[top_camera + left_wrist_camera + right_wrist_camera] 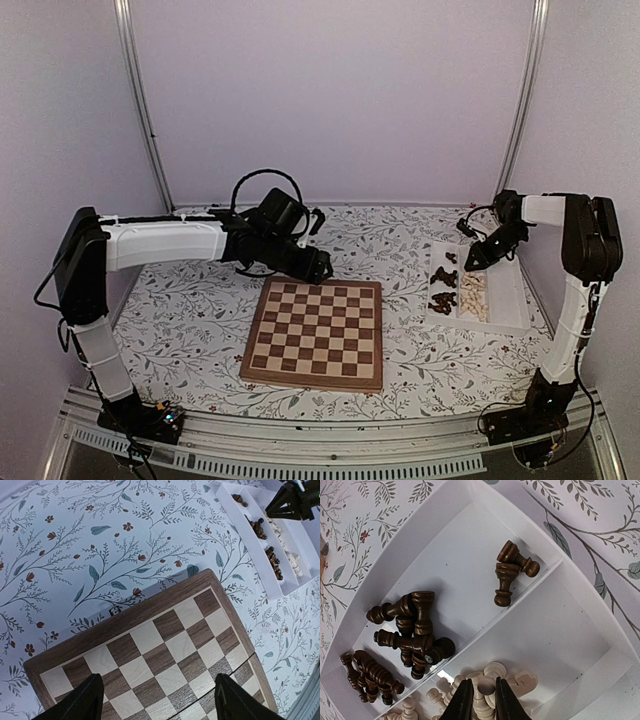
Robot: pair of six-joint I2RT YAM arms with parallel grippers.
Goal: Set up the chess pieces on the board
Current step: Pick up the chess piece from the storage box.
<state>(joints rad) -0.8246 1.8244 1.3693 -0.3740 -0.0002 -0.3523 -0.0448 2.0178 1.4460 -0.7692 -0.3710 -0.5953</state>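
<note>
Left fingers (85, 700) stood wide apart, empty, above the smooth checked wooden board (165, 645). Right fingers (462, 702) stood nearly closed around one rounded cream chessman (485, 686); we could not confirm grip.

Pale lilac-white walls (330, 90) are closing in the space at the back and on both sides. Two slim metal poles are rising at the back, one on the left (142, 100) and one on the right (522, 100), both leaning slightly outward. A floral cloth (190, 320), white with leafy sprigs and small reddish flowers, is covering the desk (430, 400). A grey slotted rail (330, 462) is running along its near edge. Soft, even light is falling everywhere.
</note>
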